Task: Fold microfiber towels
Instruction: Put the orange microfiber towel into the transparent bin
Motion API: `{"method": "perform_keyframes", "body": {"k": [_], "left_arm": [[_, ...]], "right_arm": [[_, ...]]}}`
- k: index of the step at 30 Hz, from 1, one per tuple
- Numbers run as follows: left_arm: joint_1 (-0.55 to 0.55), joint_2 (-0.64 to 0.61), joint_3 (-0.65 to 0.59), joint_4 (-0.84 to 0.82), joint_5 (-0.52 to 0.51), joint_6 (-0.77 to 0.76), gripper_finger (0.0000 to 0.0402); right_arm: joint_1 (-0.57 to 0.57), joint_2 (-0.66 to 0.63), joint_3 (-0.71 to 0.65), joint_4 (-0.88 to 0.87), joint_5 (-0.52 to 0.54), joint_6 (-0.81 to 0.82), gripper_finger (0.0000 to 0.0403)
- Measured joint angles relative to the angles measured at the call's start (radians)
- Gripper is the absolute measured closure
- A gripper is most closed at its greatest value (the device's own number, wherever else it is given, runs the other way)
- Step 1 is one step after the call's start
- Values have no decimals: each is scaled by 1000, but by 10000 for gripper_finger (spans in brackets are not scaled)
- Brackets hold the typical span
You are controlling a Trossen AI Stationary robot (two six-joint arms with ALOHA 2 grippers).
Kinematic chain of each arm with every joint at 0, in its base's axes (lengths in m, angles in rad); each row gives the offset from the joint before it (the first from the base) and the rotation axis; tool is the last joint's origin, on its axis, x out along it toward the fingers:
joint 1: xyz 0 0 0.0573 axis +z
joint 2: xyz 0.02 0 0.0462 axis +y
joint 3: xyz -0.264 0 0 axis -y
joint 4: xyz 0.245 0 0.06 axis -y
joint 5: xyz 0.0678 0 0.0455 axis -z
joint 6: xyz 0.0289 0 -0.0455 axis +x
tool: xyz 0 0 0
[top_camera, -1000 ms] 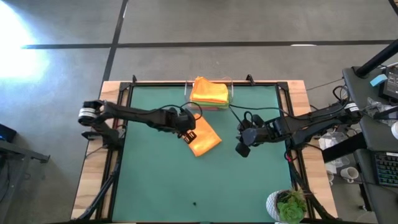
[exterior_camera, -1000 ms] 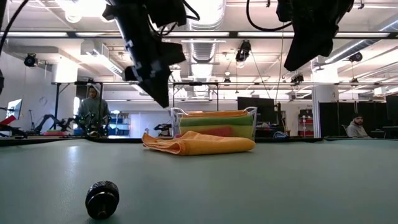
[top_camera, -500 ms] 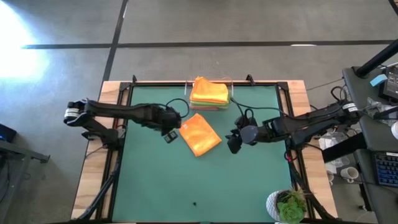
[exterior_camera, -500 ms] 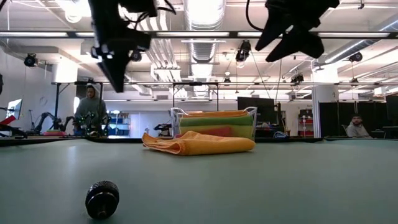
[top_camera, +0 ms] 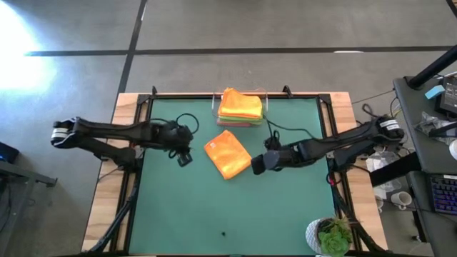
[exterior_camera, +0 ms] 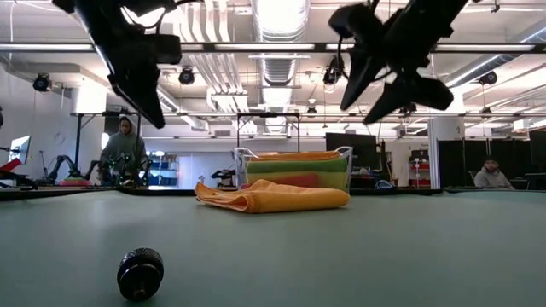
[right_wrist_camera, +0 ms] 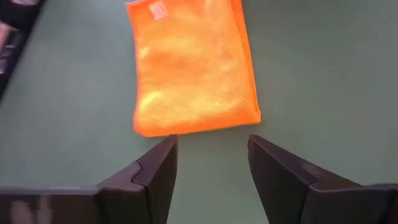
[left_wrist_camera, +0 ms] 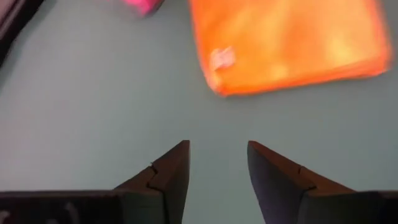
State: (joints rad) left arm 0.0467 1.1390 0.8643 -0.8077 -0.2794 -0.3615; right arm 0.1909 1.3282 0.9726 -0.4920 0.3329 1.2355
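A folded orange microfiber towel (top_camera: 227, 153) lies flat in the middle of the green table, its white tag (left_wrist_camera: 221, 60) on top. My left gripper (top_camera: 184, 158) hangs open above the table, to the towel's left and clear of it. My right gripper (top_camera: 255, 164) hangs open just off the towel's right edge, above the table. Its fingers (right_wrist_camera: 160, 163) frame the towel's near edge (right_wrist_camera: 193, 127) without touching. More folded towels, orange on top, are stacked in the clear tray (top_camera: 240, 107) at the far edge.
A small black round object (exterior_camera: 140, 273) lies near the table's near edge. A potted plant (top_camera: 332, 235) stands at the near right corner. A pink bit (left_wrist_camera: 143, 5) shows beyond the towel in the left wrist view. People stand in the room behind.
My left gripper has drawn back from over the towel's left part toward the table's left edge, rising a little. My right gripper has come toward the towel from the right, sunk a little and rolled about its own line. The towel lies folded where it was.
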Motion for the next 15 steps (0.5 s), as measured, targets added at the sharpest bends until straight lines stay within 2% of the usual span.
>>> {"method": "perform_keyframes", "body": {"k": [6, 15], "left_arm": [[0, -93, -142, 267, 117, 134, 256], [0, -78, -173, 283, 135, 220, 256]], "right_arm": [[1, 119, 0, 7, -7, 137, 218], [-5, 254, -2, 69, -84, 244, 218]]}}
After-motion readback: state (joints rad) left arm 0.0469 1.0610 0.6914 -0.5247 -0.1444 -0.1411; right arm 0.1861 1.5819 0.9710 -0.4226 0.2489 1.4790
